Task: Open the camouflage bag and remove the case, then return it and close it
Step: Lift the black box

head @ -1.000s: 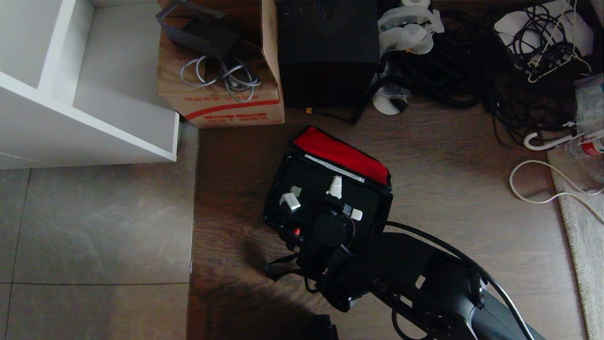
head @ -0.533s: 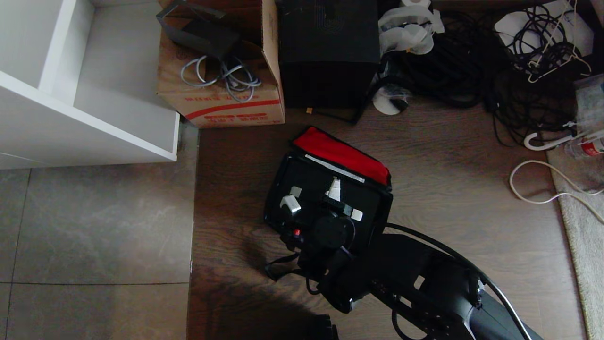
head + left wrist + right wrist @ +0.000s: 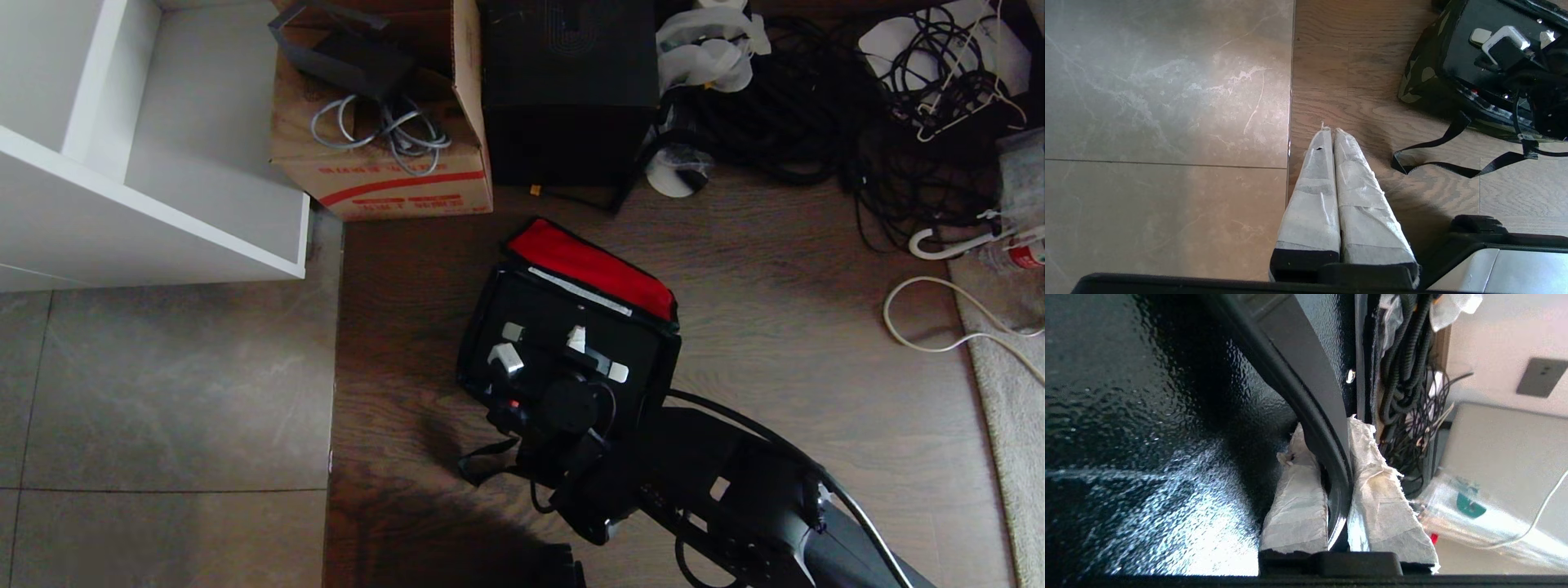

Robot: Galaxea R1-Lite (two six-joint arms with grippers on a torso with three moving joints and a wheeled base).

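The camouflage bag (image 3: 472, 367) lies open on the wooden floor, its red lid lining (image 3: 588, 263) folded back. The black case (image 3: 543, 314) sits inside it. My right gripper (image 3: 581, 347) reaches down into the bag from the near side. In the right wrist view the right gripper (image 3: 1327, 433) is shut on the case's black handle (image 3: 1312, 396), with one taped finger on each side of it. The case's textured top (image 3: 1147, 416) fills the left part of that view. My left gripper (image 3: 1329, 131) hangs shut and empty over the floor, beside the bag's camouflage side (image 3: 1419, 77) and loose black strap (image 3: 1437, 143).
A cardboard box with a red stripe (image 3: 384, 180) and a tall black box (image 3: 567, 90) stand behind the bag. A white shelf unit (image 3: 147, 188) is at the far left. Tangled cables (image 3: 816, 106) fill the back right, and a rug edge (image 3: 1008, 408) runs along the right.
The right gripper's fingers have closed on the case's handle. The arm has settled slightly lower into the bag. The bag and case have not moved.
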